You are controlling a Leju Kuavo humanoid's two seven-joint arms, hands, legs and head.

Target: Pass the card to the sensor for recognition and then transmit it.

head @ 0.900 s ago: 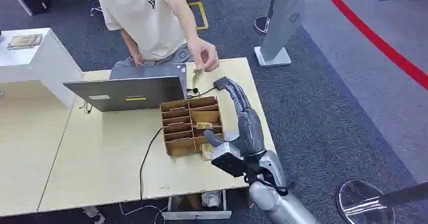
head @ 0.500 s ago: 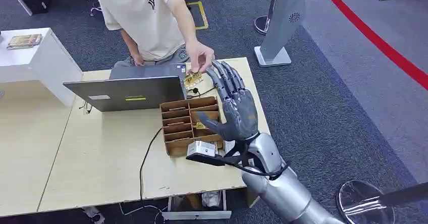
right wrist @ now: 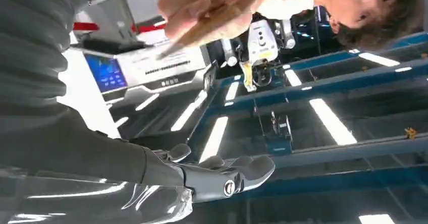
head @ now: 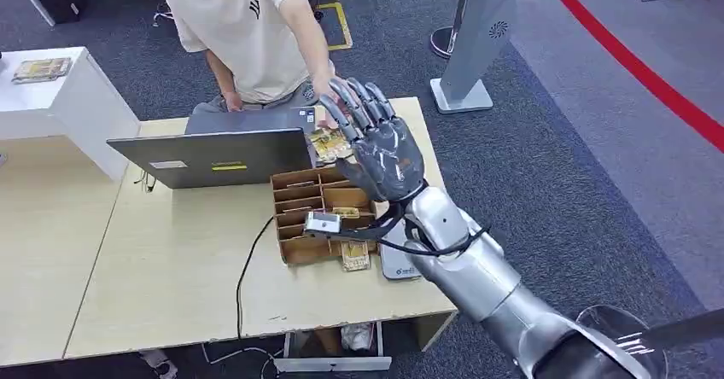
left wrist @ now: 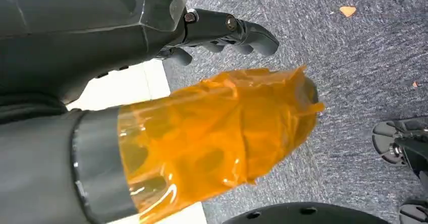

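My right hand is raised over the far side of the table, palm facing forward and fingers spread, holding nothing. Just beside its fingers, a person's hand holds a yellowish card; the right wrist view shows this card edge-on and apart from my fingers. Another card lies on the table in front of the wooden divider box. A grey flat device lies under my forearm. My left hand, its thumb wrapped in orange tape, hangs over carpet with nothing in it.
An opened laptop stands left of the box, and a black cable runs across the light wooden table. The person in a white shirt sits behind the table. A white stand is at the back right.
My right hand has moved a little over the table and turned its palm toward the person. The person's hand has brought the card closer to my fingers.
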